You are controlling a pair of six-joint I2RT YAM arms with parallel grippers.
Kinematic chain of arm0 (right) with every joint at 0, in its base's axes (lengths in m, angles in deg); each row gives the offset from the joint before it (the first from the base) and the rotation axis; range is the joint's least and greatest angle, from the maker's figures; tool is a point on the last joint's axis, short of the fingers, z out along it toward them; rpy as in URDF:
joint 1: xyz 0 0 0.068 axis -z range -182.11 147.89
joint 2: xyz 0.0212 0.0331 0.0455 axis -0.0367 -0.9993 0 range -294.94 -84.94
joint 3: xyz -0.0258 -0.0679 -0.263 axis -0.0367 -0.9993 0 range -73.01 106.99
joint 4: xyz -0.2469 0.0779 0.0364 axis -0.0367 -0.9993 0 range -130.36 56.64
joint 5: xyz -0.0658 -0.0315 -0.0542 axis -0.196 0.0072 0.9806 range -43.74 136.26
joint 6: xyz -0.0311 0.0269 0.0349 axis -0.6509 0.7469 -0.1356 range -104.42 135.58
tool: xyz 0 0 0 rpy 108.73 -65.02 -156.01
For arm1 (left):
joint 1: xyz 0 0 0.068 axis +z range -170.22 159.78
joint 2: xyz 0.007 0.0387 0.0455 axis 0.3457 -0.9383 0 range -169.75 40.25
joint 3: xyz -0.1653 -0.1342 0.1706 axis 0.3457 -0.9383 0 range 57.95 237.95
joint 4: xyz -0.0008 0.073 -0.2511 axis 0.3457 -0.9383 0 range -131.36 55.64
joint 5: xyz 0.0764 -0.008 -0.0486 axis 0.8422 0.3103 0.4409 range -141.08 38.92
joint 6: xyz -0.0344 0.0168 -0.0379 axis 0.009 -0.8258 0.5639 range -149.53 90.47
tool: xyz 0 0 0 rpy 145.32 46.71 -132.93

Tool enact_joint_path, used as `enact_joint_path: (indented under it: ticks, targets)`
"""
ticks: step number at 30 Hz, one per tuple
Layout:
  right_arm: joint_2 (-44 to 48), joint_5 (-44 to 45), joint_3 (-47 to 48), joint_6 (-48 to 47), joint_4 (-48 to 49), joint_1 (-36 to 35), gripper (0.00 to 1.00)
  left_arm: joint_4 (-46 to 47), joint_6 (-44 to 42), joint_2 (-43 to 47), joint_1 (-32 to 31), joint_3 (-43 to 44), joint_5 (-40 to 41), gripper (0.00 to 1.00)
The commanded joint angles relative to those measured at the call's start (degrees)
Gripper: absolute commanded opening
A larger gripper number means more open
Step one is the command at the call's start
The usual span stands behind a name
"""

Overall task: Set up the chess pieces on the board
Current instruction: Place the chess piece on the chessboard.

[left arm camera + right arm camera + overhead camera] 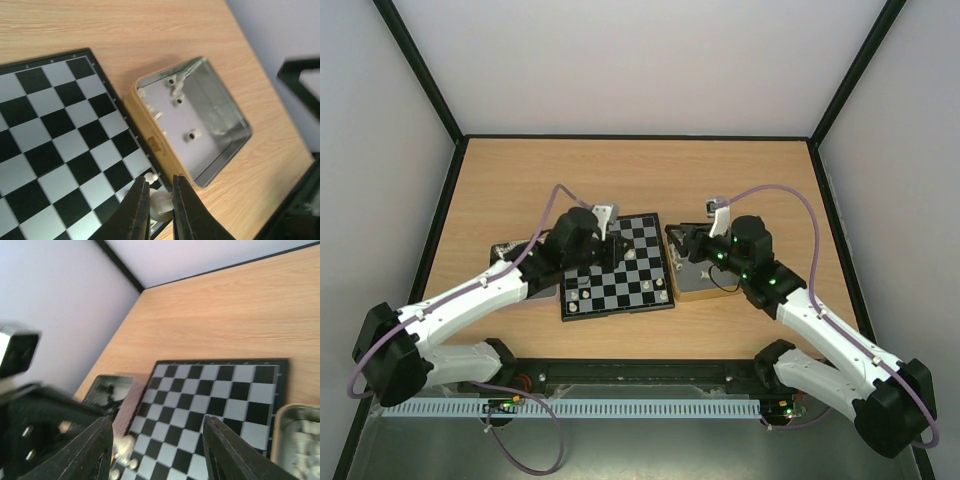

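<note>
Table [640,180]: pale wood, closed in by white walls with black framing. Bare wood runs from the board to the back wall.

Arms: two, white and black, reaching in from the near edge, one on each side.

Board [645,265]: one, square, with black and silvery checks and a thin black border. It lies at the middle of the table nearer the front edge, turned slightly askew.

Tins: two. A gold tin [695,288] sits just beside the board's right edge, and a dark tin [107,387] sits by its left edge, largely under the left arm. Hardly any open wood shows between either tin and the board.

Left claw [161,182]: clenched on one cream piece [160,206] above the board. In the wrist view the piece shows against the border nearest the gold tin. Whether it touches the board cannot be told.

Right claw [159,421]: released, fingers spread wide with nothing between them, hanging over the gold tin and facing across the board.

Chess pieces: small, narrower than a square. At least five cream ones dot the board, mostly in its near rows, and one more [151,176] stands just beside the held piece. At least four lie loose in the gold tin. The dark shapes in the dark tin are too blurred to count.
</note>
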Motion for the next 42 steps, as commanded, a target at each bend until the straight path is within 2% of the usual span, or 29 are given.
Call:
enact_joint_path:
  ticks: [1,5,14,26,42]
  targets:
    - [-0.3,13.7,0.0,2.5,-2.1,0.2,0.49,-7.9,-4.7,1.7,-6.6,-1.1,15.9,0.09]
    - [-1.2,19.4,0.0,4.5,-2.9,0.2,0.49,-8.5,-3.9,1.9,-12.3,-4.5,22.4,0.09]
    - [-2.1,23.2,-1.8,7.8,-3.0,0.2,0.49,0.4,-1.4,2.5,-17.9,-13.8,23.8,0.1]
    - [-2.4,24.5,-2.2,8.6,-3.2,0.2,0.49,7.3,-2.2,-2.1,-18.6,-16.8,21.1,0.1]
    - [-2.6,24.4,-2.6,8.8,-3.3,0.3,0.48,11.0,-1.1,-6.4,-18.5,-19.9,21.2,0.13]
